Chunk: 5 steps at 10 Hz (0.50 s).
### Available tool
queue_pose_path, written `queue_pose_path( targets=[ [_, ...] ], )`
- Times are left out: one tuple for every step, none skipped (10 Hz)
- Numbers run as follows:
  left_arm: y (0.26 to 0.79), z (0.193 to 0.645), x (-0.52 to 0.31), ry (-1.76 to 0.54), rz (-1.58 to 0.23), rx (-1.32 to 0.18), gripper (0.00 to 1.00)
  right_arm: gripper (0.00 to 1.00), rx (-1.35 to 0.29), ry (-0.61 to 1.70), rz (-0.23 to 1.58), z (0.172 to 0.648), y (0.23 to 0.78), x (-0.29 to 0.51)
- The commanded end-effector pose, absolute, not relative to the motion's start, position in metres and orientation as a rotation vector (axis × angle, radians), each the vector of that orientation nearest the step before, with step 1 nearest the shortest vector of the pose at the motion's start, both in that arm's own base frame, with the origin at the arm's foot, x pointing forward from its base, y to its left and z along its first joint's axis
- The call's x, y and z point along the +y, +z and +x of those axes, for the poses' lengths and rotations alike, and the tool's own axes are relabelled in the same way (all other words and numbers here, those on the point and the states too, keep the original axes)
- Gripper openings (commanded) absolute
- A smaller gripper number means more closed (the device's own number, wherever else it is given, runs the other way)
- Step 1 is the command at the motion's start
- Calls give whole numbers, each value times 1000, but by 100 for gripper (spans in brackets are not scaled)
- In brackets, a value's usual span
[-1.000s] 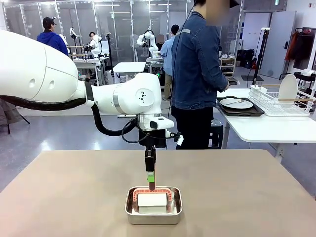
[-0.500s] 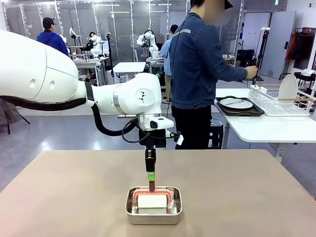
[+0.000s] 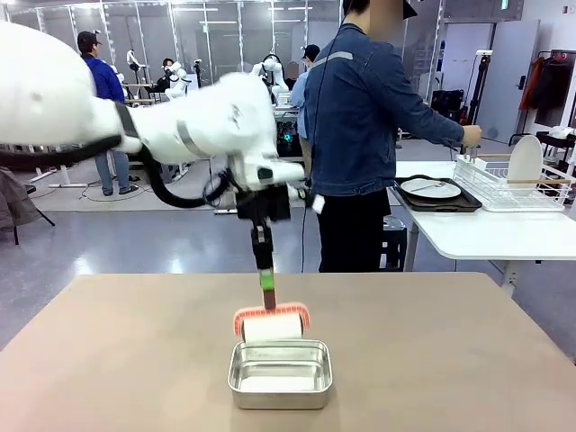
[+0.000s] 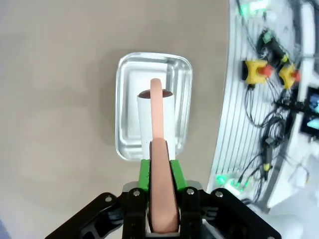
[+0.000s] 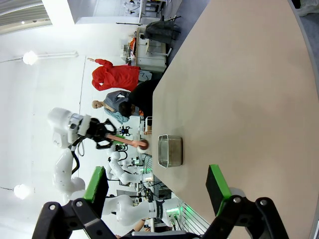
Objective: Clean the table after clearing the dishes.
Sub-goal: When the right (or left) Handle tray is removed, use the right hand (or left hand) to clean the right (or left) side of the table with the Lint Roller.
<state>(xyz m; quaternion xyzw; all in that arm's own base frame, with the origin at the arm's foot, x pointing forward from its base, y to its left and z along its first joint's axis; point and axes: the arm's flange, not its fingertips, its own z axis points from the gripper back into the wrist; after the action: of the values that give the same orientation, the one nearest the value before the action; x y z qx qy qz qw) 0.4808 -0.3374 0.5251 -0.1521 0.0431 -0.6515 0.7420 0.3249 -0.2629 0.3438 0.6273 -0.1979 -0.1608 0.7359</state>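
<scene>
Left gripper (image 3: pixel 267 290) clenched on pink handle of roller (image 3: pixel 272 327). White roll hangs above pan (image 3: pixel 280 376), seemingly clear of it. Pan at 6 o'clock on table (image 3: pixel 468 360). Right gripper (image 5: pixel 157 185) released, fingers wide. Plate (image 3: pixel 430 188) on tray (image 3: pixel 468 206), 3 o'clock, off table. Person's hand (image 3: pixel 472 135) near rack (image 3: pixel 504 191).

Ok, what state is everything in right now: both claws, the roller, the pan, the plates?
Left claw: shut on the roller's handle.
White roller with salmon-pink handle: held in the air just above the pan.
Rectangular steel pan: flat on the beige table.
Right claw: open, holding nothing.
Round white plate: flat on a dark tray, side table.
Second white plate: upright in the white rack.
</scene>
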Motion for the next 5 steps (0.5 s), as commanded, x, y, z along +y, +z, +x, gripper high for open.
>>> queue_pose_path(
  targets=[
    [534,439,-268,-1111,-348,-39,0,100,-446,-342,1386,325,347,-263],
    [534,428,-236,-983,-395,-88,0,100,-446,-342,1386,325,347,-263],
    [526,419,-199,-818,-464,-143,0,100,-446,-342,1386,325,347,-263],
    [512,414,-172,-686,-524,-184,0,100,-446,-342,1386,325,347,-263],
    [486,411,-149,-514,-621,-183,0,100,-446,-342,1386,325,347,-263]
  ],
)
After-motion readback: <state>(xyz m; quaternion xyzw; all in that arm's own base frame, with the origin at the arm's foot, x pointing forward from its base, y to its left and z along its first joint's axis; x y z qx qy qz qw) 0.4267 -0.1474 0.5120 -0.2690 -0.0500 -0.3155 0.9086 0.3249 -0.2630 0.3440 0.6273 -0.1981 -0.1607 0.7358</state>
